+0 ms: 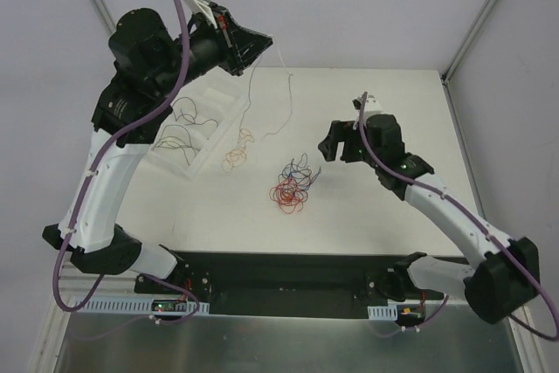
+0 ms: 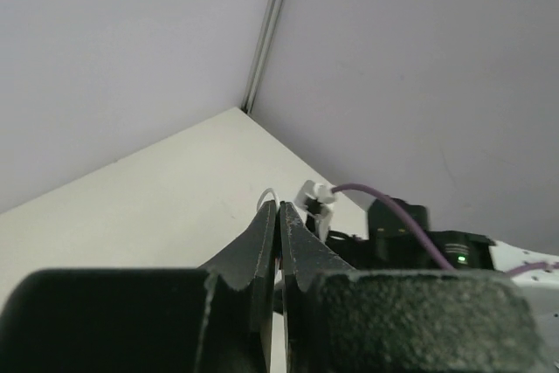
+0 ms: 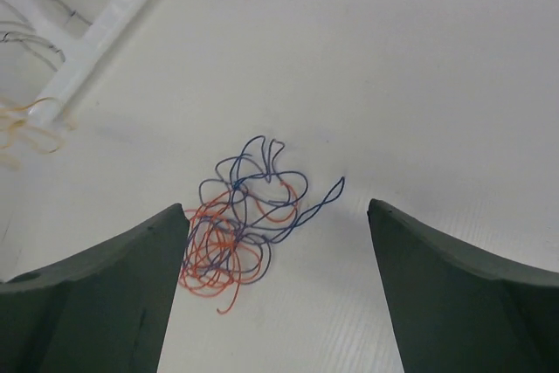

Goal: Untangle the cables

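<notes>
At the far left we see the left arm lifted high above the white table (image 1: 384,102), a purple hose (image 1: 179,32) running along it. The left gripper (image 1: 267,40) is clenched: in its wrist view the two fingers (image 2: 262,242) press flat against each other, with a small loop of a pale wire (image 1: 289,85) showing at their tips. From the overhead camera this wire hangs from the gripper in thin strands that trail down toward the table surface; we cannot tell whether its lower end touches anything. Below the raised arm lies a clear tray (image 1: 220,111), set at an angle, with several dark wires (image 1: 183,128) curled inside it. Just beside the tray's right edge, a small bunch of orange wires (image 1: 236,156) hangs from one of the strands held by the left gripper. Further right, near the middle of the table, we find the main tangle (image 1: 293,183): red, orange and dark blue cables looped through one another, lying flat. Right of it the right gripper (image 1: 327,150) hovers with its jaws spread wide and nothing between them. In its wrist view the tangle lies on the table in the gap between the two fingers, closer to the finger at the left of that view, with no contact that we can see.
</notes>
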You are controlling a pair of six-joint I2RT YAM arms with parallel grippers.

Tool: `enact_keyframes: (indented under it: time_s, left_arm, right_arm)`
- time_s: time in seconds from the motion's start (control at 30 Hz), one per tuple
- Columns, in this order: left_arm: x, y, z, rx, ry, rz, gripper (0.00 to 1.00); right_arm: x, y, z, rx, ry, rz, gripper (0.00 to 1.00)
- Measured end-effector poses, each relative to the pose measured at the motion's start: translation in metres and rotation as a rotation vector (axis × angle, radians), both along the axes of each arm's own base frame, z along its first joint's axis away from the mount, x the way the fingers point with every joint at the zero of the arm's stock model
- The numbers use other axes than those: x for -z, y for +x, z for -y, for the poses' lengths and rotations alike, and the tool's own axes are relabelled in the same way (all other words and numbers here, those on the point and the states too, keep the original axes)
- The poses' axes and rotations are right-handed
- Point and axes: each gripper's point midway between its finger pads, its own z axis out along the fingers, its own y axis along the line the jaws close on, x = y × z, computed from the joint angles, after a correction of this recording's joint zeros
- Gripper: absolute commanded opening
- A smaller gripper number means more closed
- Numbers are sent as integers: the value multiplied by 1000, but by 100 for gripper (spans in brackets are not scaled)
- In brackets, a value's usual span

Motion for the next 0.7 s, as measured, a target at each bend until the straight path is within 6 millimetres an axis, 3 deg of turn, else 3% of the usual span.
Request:
enact_keyframes:
  time_s: [0.1, 0.27, 0.37, 0.57, 0.63, 0.7]
  left_arm:
    - [15, 13, 10, 7, 22, -36, 0]
    - [20, 14, 14, 23, 29, -50, 0]
    - [19, 12, 14, 27, 26, -49, 0]
    - [18, 10, 15, 37, 9, -65, 0]
    - [18, 8, 16, 47, 4, -73, 0]
    - [17, 6, 17, 62, -3, -82, 0]
  right_arm:
    - [-32, -31, -4, -115, 2, 104, 90]
    - [-84, -86, -37, -337, 52, 286, 89]
    - [-103, -103, -55, -420, 80, 342, 89]
    - [-134, -87, -93, -431, 80, 390, 78]
    - [-142, -75, -104, -388, 73, 413, 71]
    - [-143, -64, -113, -348, 65, 424, 56]
